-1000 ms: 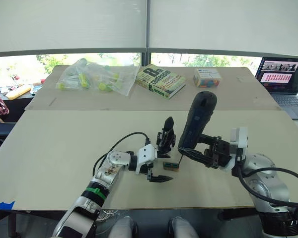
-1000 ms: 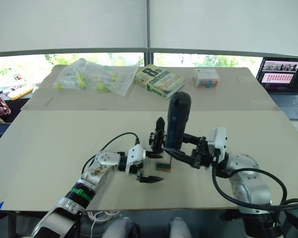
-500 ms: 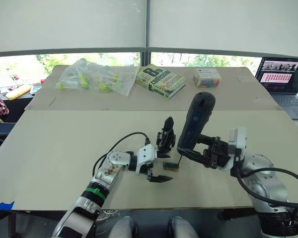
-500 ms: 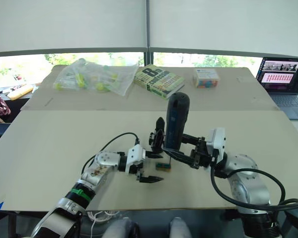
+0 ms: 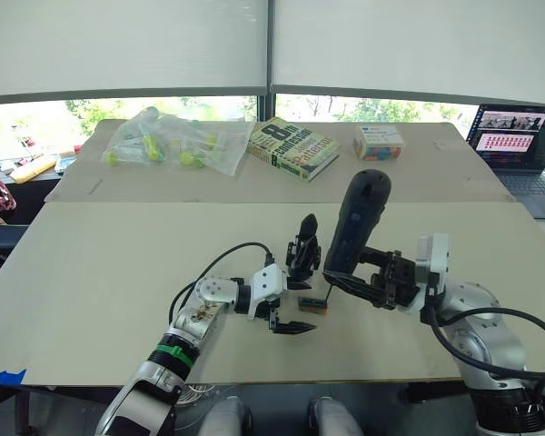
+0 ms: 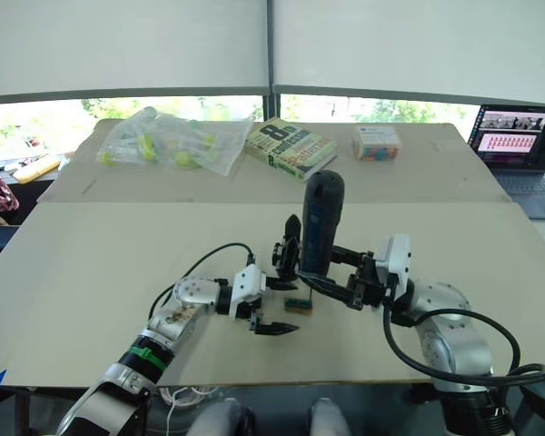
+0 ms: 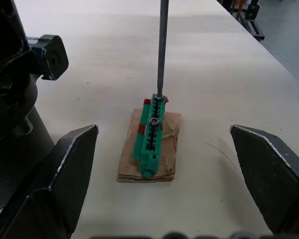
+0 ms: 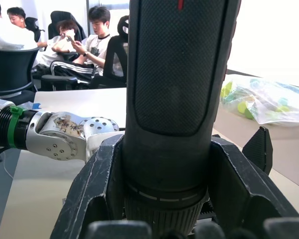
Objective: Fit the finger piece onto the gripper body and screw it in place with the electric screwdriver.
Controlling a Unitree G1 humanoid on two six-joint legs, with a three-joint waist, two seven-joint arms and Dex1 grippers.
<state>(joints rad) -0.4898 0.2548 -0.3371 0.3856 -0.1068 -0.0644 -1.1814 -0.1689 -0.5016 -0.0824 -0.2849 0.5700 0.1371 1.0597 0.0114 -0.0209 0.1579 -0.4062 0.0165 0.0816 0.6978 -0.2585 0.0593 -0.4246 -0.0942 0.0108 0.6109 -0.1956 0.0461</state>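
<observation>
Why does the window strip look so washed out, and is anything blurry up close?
Left eye view: daylight behind the blinds blows out the window strip. Right wrist view: the screwdriver sits very near the lens. Left wrist view: the fingers look sharp-edged.

The green screw holder [image 7: 153, 130] lies on a cardboard scrap [image 7: 148, 147] between the spread fingers of the left gripper [image 5: 290, 307], ahead of them. The bit of the electric screwdriver [image 5: 356, 224] stands on the holder's far end. The gripper body [image 5: 302, 254] stands just beside the left gripper, on its far side. The right gripper [image 5: 374, 281] clasps the screwdriver, right of the holder.
</observation>
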